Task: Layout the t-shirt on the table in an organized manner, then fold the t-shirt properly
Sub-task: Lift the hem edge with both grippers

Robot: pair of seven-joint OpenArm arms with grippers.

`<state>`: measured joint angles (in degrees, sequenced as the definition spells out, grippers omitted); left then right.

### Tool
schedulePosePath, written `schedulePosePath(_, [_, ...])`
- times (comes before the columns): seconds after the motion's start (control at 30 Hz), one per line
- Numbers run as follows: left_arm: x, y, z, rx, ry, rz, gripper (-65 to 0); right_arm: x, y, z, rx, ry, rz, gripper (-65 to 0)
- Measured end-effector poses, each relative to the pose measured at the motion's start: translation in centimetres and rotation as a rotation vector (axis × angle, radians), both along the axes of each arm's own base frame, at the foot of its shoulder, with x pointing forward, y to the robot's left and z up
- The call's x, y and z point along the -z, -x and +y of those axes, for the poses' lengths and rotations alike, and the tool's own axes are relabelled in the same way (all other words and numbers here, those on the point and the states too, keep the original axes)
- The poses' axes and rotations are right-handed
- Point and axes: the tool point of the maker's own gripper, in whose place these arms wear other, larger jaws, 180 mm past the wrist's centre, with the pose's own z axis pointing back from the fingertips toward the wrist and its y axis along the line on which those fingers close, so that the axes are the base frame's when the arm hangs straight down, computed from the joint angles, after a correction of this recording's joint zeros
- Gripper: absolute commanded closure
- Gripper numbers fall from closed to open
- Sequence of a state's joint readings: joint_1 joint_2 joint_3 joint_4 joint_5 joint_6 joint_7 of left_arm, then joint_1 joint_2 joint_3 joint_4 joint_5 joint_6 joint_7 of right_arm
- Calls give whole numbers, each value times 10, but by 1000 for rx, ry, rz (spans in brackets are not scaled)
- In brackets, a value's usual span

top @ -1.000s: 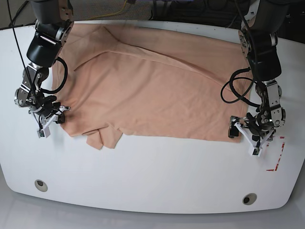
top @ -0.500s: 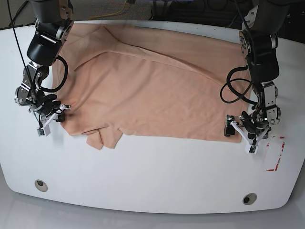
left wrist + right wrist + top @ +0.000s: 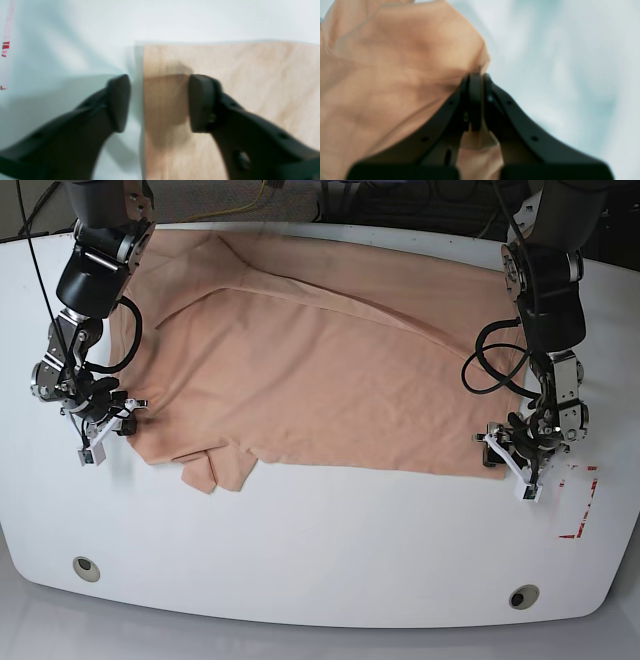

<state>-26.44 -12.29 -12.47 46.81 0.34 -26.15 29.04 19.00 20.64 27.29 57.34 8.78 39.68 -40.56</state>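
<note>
The peach-pink t-shirt (image 3: 320,370) lies spread across the far half of the white table (image 3: 320,540), with a small folded flap at its near left edge. My left gripper (image 3: 508,463) hovers low at the shirt's near right corner. In the left wrist view its fingers (image 3: 158,82) stand apart and straddle the hem of the t-shirt (image 3: 250,87), one finger over bare table (image 3: 75,25) and the other over cloth. My right gripper (image 3: 122,415) is at the shirt's left edge. The right wrist view shows it (image 3: 476,77) shut on a pinch of t-shirt (image 3: 395,62).
A red rectangle outline (image 3: 580,500) is marked on the table just right of my left gripper and shows as the red outline (image 3: 5,46) at the left wrist view's left edge. Two grommet holes (image 3: 86,568) (image 3: 522,597) sit near the front edge. Cables hang from both arms.
My left gripper has come down slightly at the shirt's corner, and its jaws have narrowed. The right gripper has stayed put, still pinching the cloth.
</note>
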Motion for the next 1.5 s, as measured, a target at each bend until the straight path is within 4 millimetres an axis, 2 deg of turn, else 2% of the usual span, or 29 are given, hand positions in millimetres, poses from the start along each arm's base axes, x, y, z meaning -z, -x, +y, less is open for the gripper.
schedulePosePath(0.23, [0,0,0,0,1,0,-14,0,0,0,0,0,0,-6])
schedulePosePath(0.63, [-2,0,-2,7,0,-2,-23,0,0,0,-1,0,1,-6])
schedulePosePath(0.77, [-14,-2,-2,17,-27,-34,-23,0,0,0,-1,2,-1,-6])
schedulePosePath(1.03, [-56,-5,-9,51,-80,-176,-23,-30,-9,6,-38,68,-59,-6])
schedulePosePath(1.2, [-68,4,-14,69,-105,-218,-23,-48,-4,6,-65,137,-52,-6])
schedulePosePath(1.27, [-67,10,-14,73,-120,-199,-23,-52,-1,4,-71,162,-46,-6])
schedulePosePath(1.5, [-74,25,-13,87,-164,-205,-23,-57,13,10,-91,209,-36,-6])
